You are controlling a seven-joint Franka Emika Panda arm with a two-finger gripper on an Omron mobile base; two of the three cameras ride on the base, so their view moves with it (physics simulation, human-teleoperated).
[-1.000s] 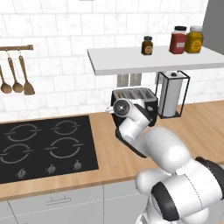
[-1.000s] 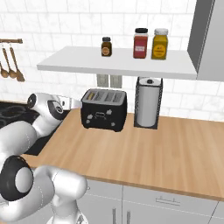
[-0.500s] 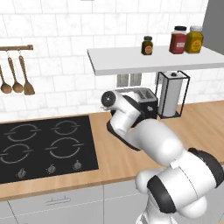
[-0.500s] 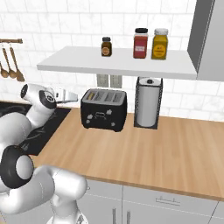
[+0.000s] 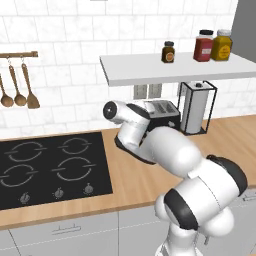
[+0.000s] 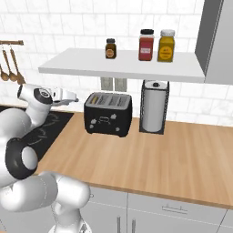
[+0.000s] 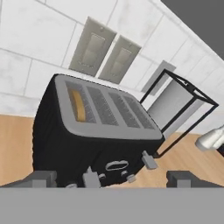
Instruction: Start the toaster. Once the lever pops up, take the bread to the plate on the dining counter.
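Hand view, toaster [image 7: 94, 131] ahead of gripper [image 7: 111, 177]

**Matt black, pale wood, glazed tile**

The toaster [image 6: 108, 113] has a matt black body that looks like plastic, with a smooth grey, metal-like top plate around its slots. In the leftmost slot the bread [image 7: 79, 105] shows a tan, dull face. Under the toaster, the counter [image 6: 154, 159] is light wood with a fine grain and a soft sheen. Just right of the toaster, a thin black wire stand [image 6: 154, 107] holds a white paper roll. Behind the toaster, the wall tiles [image 6: 68, 27] are glossy white.
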